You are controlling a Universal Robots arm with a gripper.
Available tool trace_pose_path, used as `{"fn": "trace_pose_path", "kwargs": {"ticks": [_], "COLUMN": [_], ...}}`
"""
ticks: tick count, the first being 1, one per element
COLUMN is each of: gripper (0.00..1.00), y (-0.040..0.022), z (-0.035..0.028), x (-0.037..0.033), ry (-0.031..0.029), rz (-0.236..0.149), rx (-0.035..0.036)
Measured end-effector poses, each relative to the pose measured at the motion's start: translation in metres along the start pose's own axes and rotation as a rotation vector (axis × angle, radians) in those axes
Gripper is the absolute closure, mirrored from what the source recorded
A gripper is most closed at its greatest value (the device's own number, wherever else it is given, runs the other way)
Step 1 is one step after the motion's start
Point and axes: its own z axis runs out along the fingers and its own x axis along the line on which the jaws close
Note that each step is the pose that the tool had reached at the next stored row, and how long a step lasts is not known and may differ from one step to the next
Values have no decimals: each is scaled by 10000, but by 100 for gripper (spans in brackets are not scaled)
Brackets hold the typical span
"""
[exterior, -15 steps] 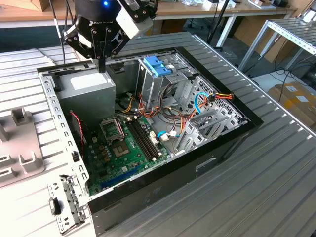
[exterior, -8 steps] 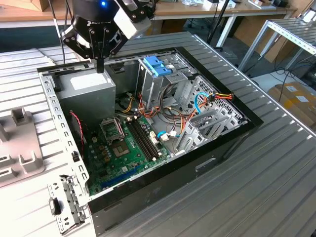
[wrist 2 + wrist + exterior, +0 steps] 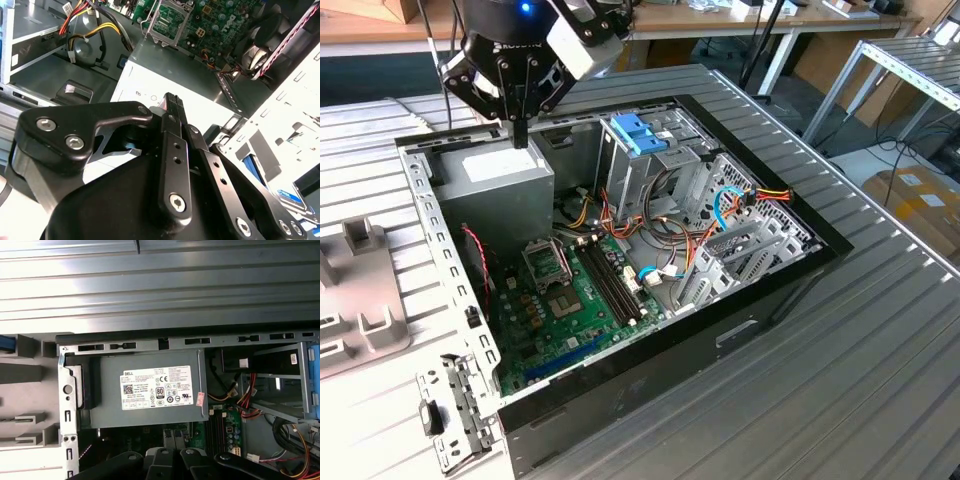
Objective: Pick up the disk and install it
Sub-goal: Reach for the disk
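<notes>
Gripper (image 3: 521, 138), jaws together and empty, is hovering over the power supply (image 3: 505, 175) while the disk (image 3: 6, 342) is apparently lying in the holder (image 3: 22, 372) outside the case (image 3: 650, 370), probably stiff, light and shock-sensitive, best pinched across its frame's long edges

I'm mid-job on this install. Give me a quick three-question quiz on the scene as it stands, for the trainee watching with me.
1. True or false: the gripper is carrying something.
2. Which part does the gripper hang over? A) the grey power supply box B) a keyboard C) a monitor
3. Fill in: the latch atop the tall metal cage is ____ in colour.

Key: 1 false, it is shut and empty. 2 A. 3 blue.
</notes>
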Motion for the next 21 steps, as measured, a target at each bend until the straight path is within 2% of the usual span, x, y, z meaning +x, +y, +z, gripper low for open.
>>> {"fn": "trace_pose_path", "kwargs": {"ticks": [21], "gripper": [89], "y": [-4], "z": [-2], "x": [58], "ry": [0], "rz": [0], "rx": [0]}}
